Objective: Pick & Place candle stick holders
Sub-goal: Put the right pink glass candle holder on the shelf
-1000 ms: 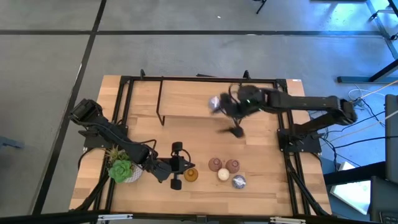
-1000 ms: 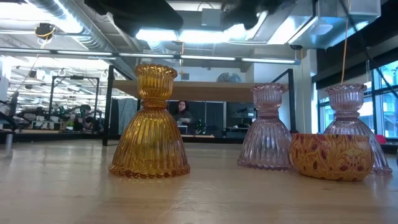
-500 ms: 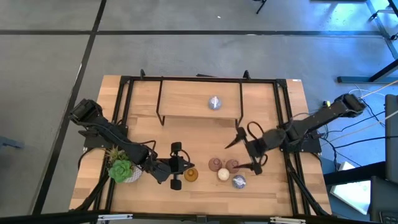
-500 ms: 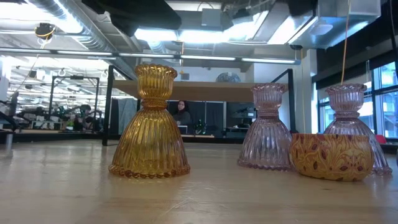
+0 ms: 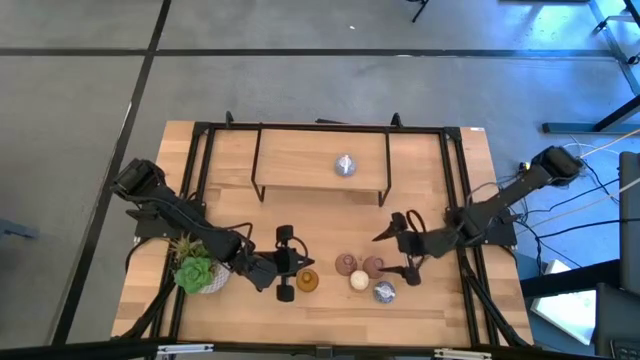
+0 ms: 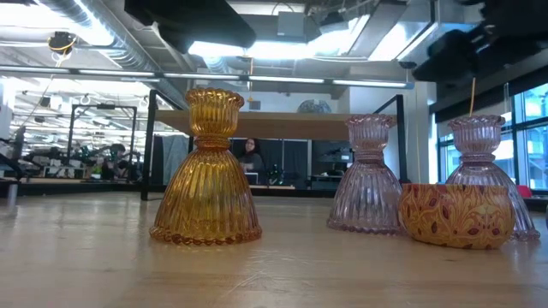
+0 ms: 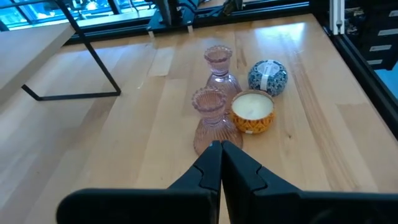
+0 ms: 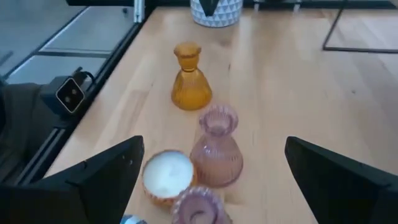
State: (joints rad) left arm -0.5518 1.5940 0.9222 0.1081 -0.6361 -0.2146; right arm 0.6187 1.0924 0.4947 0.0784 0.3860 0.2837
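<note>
From above, the amber holder (image 5: 307,281) stands near the front of the table (image 5: 300,165), and I'll place the rest by it. The left gripper (image 5: 290,266) sits just beside it on the plant side, fingers pressed together and empty. Beyond the amber holder come two pink holders (image 5: 346,264), a cream candle bowl (image 5: 359,281) and a blue and white ball (image 5: 384,291), clustered close. The right gripper (image 5: 400,252) hovers just past that cluster, fingers spread wide, holding nothing. A second ball (image 5: 345,165) rests on the raised shelf (image 5: 300,160), well apart from the amber holder. The succulent (image 5: 197,272) stands in front of the left arm.

At table height, the amber holder (image 6: 206,169) stands upright, both pink ones (image 6: 366,177) and the patterned bowl (image 6: 455,215) to its side.

The left wrist view shows the closed fingers (image 7: 211,168) aimed at the pink pair (image 7: 211,121).

The right wrist view shows wide-set fingers (image 8: 102,171) flanking the cluster, the amber holder (image 8: 189,78) farther off.
</note>
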